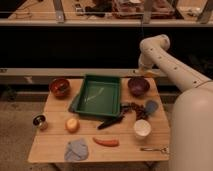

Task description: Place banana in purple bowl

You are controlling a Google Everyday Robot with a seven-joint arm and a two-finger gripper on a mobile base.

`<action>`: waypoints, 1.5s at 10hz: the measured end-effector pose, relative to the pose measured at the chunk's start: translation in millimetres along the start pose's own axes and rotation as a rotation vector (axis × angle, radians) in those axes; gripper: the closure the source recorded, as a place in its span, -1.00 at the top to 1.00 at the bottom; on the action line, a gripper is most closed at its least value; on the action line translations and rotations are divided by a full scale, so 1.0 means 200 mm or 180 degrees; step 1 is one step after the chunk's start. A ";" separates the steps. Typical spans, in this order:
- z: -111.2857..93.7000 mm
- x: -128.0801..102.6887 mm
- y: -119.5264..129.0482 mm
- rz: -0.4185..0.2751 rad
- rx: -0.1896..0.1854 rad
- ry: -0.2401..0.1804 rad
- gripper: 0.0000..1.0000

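Jaws of the gripper (145, 73) are seen clamped on the banana (152, 74), which is held well above the purple bowl (138, 86) at the worktop's (55, 146) back right corner, presumably staged to be lowered in and released.
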 end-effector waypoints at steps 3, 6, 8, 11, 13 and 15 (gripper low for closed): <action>0.00 0.07 0.01 0.0255 -0.0011 0.0102 -0.21; 0.07 0.10 0.05 0.0365 -0.0145 0.0140 0.35; 0.18 0.13 0.09 0.0439 -0.0307 0.0170 0.59; 0.26 0.13 0.11 0.0435 -0.0441 0.0168 0.60; 0.26 0.13 0.11 0.0436 -0.0440 0.0172 0.60; 0.27 0.13 0.12 0.0431 -0.0442 0.0174 0.60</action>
